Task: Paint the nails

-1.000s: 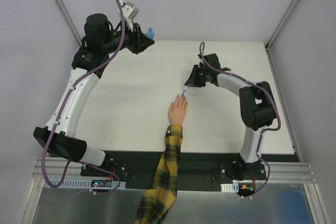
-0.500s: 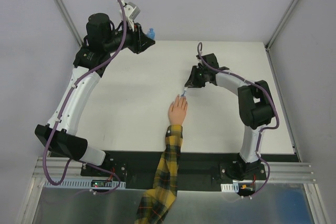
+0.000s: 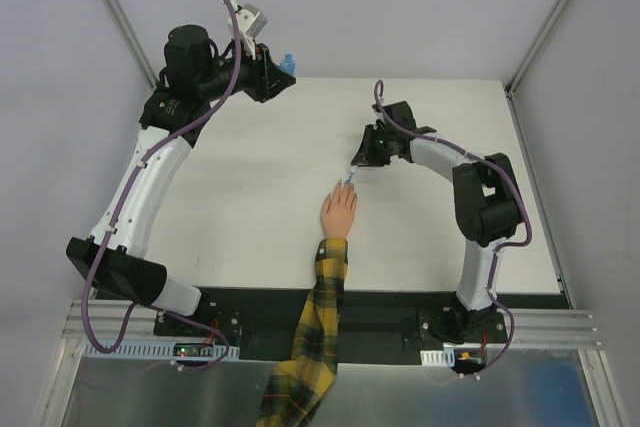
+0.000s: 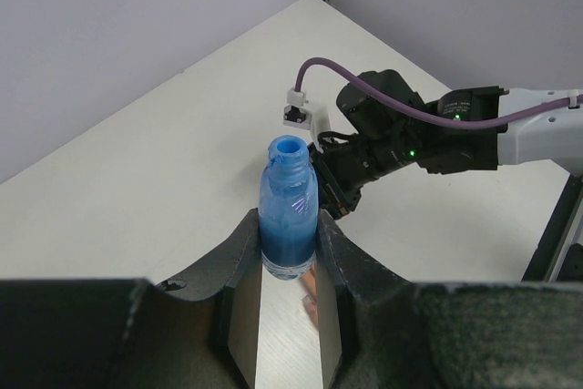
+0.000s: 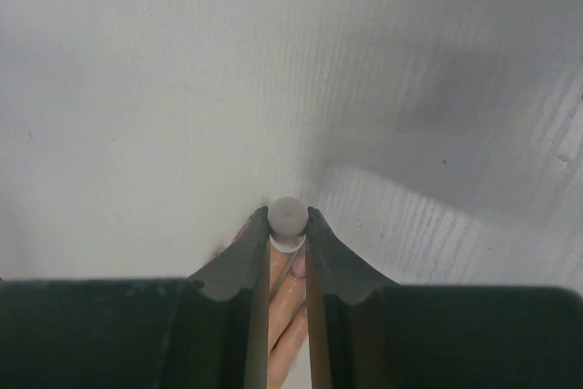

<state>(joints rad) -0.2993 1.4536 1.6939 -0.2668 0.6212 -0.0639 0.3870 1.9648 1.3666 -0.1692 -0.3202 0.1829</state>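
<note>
A small peach hand (image 3: 338, 213) with a yellow-black plaid sleeve (image 3: 316, 312) lies flat on the white table, fingers pointing away. My right gripper (image 3: 357, 169) is shut on the white brush cap (image 5: 288, 215), its tip just over the fingertips. In the right wrist view the fingers (image 5: 284, 293) lie under the cap and one skin-toned nail (image 5: 298, 268) shows. My left gripper (image 3: 277, 69) is shut on an open blue bottle (image 4: 289, 211) and holds it upright, high at the back left. The bottle also shows in the top view (image 3: 288, 61).
The white table (image 3: 250, 207) has a grey wall behind it and metal frame posts at the corners. The right arm (image 4: 428, 134) shows beyond the bottle in the left wrist view. A black strip (image 3: 390, 307) runs along the table's near edge.
The right gripper with the brush cap has barely moved over the fingertips. The left arm has shifted very little and still holds the bottle.
</note>
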